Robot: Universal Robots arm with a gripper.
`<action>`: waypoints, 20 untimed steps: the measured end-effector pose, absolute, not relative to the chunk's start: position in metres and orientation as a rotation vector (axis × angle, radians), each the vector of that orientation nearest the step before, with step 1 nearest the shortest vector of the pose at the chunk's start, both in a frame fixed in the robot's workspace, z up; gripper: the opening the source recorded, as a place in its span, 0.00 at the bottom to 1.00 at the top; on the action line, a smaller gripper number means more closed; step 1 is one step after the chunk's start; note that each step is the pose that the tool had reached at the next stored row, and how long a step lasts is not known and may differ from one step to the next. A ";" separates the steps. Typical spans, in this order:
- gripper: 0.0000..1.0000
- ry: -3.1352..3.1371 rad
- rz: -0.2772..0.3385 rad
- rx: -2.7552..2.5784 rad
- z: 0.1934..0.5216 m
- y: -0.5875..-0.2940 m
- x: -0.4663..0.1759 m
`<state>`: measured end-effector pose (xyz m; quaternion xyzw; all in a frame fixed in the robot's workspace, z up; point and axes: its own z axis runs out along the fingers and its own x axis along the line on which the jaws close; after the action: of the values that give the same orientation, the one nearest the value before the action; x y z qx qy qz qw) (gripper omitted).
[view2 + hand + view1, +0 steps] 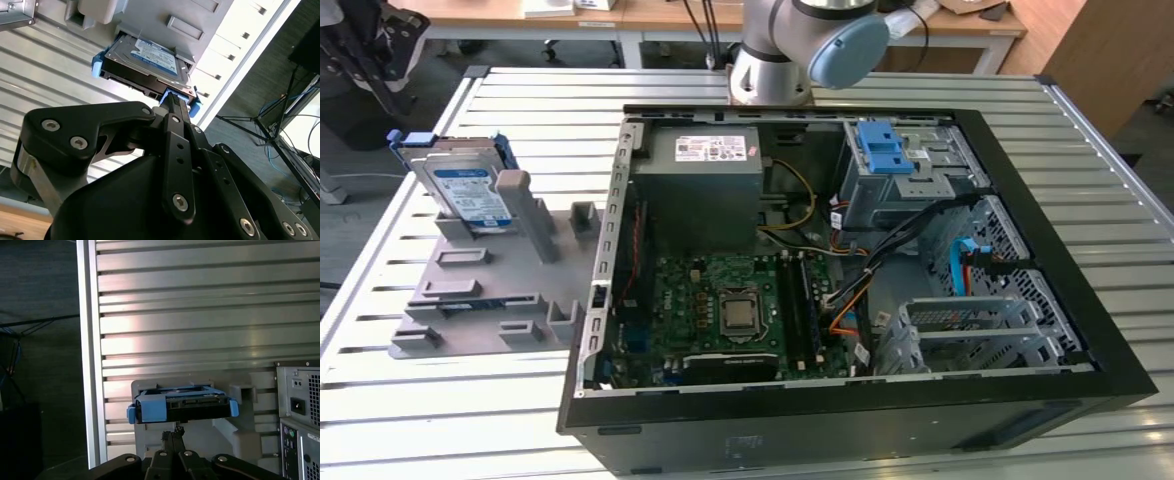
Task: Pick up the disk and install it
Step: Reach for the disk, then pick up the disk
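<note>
Fingers of the hand [172,100] are pressed close together and hold nothing. In both wrist views the hand points at the disk [150,60], its tips aimed at one blue end in the second. I judge the two are apart, because in the exterior view the disk [464,188] stands alone with nothing touching it.

The disk stands on its edge in a slot of a grey holder [480,290], leaning back a little, with its white and blue label facing out and blue rails along its sides. The holder lies flat on the worktop [520,95], close to the worktop's edge on the exterior view's left. The disk is at the holder's end nearer the arm's base [774,60].

Just beside the holder, in the middle of the worktop, lies the open computer case [854,405]. Inside are a grey box [714,175] with a white sticker and a metal cage [887,150] with a blue latch.

This looks like the very first step: the pick-up is not yet done, and the disk is not in the case. A good grab would call for fingers opened wider than the disk, lined up with its sides, then closed on it firmly.
</note>
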<state>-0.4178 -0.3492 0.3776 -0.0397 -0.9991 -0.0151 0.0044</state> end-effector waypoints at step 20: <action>0.11 -3.131 -0.047 -0.051 0.378 -0.349 -0.418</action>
<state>-0.4184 -0.3491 0.3775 -0.0163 -0.9997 -0.0150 0.0047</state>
